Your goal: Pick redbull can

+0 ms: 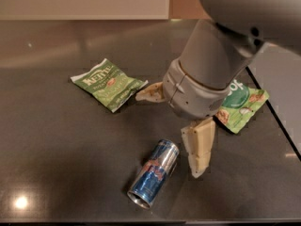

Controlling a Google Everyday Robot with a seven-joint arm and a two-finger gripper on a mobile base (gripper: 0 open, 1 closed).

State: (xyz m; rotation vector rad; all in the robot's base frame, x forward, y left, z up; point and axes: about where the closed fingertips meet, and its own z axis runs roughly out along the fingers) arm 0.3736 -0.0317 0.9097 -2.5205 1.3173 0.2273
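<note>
Pincer (pixel 168 135) spread wide, gripping nothing, hanging over desk (pixel 56 149) right of frame centre. Lower finger (pixel 199 147) sits just right of the redbull can (pixel 154 173). Can lies on its side at lower centre, long axis diagonal: one silver end points lower left, the other upper right. Kettle bag (pixel 108 84) upper left, second green bag (pixel 241 102) right, partly behind the arm.

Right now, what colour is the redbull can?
The redbull can is blue and silver with a red logo, in the camera view; the open gripper hangs beside it.
</note>
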